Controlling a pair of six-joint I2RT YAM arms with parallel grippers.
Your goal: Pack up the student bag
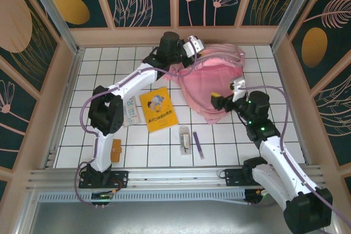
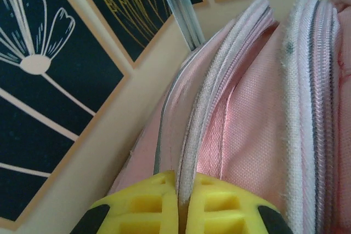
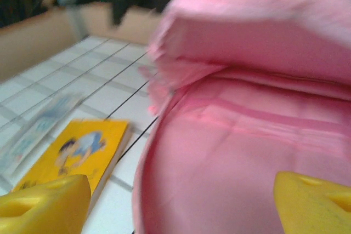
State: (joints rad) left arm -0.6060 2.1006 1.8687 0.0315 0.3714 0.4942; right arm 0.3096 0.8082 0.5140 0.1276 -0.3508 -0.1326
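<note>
The bag [image 1: 211, 89] lies at the back right of the desk [image 1: 104, 69], a pink heap close to the far wall [image 1: 126, 35], with its mouth facing the near left. The left gripper [image 1: 193, 45] is at the bag's upper back edge. In the left wrist view this gripper [image 2: 178, 201] has its yellow fingers [image 2: 143, 206] pressed together on a thin zip-edged rim of the bag [image 2: 247, 130], which runs up and away between them; further zip rows lie to the right of that rim. The right gripper [image 1: 222, 101] sits at the bag's near edge, low on its right side. In the right wrist view its fingers [image 3: 44, 201] stand wide apart with nothing held between them, and the pink inside of the bag [image 3: 230, 152] gapes just ahead, its upper flap raised; that picture is blurred. A yellow book [image 1: 158, 109] lies flat on the desk just left of the bag, also seen in the right wrist view [image 3: 77, 152]. A pale booklet [image 1: 132, 109] lies beside the book on its left. Nearer the arms, a purple pen [image 1: 197, 149] lies next to a small clear packet [image 1: 185, 139], both well apart from the bag.
</note>
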